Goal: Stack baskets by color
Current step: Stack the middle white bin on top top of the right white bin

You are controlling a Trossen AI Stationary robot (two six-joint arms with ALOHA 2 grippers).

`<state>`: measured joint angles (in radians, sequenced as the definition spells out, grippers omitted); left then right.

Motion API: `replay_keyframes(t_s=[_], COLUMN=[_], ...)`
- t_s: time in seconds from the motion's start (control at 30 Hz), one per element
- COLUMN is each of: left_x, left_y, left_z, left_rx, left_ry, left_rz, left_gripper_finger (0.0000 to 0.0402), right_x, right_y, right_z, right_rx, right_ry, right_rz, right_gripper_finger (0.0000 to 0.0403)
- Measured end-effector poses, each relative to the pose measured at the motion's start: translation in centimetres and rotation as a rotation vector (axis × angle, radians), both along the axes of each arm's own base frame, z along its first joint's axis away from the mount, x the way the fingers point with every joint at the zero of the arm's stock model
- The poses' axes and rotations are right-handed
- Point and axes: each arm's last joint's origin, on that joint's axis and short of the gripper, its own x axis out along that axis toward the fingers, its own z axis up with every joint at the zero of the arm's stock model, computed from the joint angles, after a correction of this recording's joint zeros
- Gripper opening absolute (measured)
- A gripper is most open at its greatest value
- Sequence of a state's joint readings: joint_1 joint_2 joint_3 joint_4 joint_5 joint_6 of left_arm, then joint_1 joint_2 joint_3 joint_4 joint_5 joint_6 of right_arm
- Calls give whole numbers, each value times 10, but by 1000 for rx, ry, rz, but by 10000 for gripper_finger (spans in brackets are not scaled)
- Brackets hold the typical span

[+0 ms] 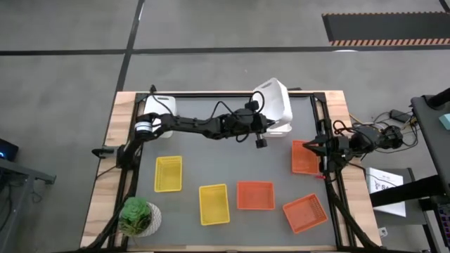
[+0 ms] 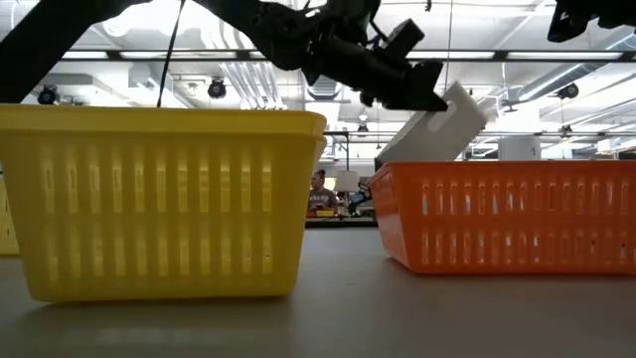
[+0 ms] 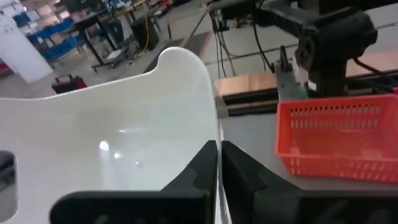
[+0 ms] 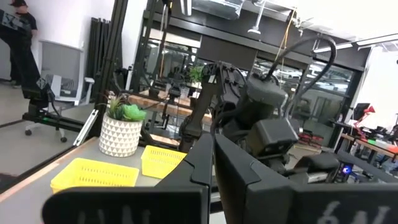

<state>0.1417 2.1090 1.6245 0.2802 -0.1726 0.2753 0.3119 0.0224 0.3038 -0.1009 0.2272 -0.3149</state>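
My left gripper (image 1: 268, 121) is shut on a white solid-sided basket (image 1: 274, 102) at the far middle of the table; the low view shows this basket (image 2: 444, 127) tilted in the air. A second white basket (image 1: 160, 105) lies at the far left. Two yellow mesh baskets (image 1: 168, 173) (image 1: 214, 204) and three orange ones (image 1: 306, 156) (image 1: 255, 195) (image 1: 305, 213) rest on their bottoms on the table. My right gripper (image 1: 311, 145) waits shut at the right edge, by the far orange basket. My left gripper pinches the white basket's side wall at its rim (image 3: 218, 138), one finger (image 3: 199, 174) inside and one outside. The fingers come nearly level from the table's left. The basket hangs tilted; the near orange basket (image 2: 507, 219) hides its lower end in the low view.
A potted green plant (image 1: 138, 216) stands at the near left corner. A dark frame (image 1: 316, 105) runs along the table's far and side edges. Bare table surface lies between the held basket and the near row of baskets.
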Motion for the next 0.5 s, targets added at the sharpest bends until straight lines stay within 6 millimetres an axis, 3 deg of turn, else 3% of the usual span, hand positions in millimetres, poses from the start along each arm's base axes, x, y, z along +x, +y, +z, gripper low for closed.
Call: replay_keyframes(t_s=[0.5], left_x=[-2], left_y=[7], left_z=[-3], left_rx=[-53], left_ry=[-47], left_rz=[24], left_gripper_finger=[0], right_x=[0], right_y=[0], right_z=[0], right_rx=[-9], right_ry=[-3], right_rz=[-2], right_gripper_finger=[9])
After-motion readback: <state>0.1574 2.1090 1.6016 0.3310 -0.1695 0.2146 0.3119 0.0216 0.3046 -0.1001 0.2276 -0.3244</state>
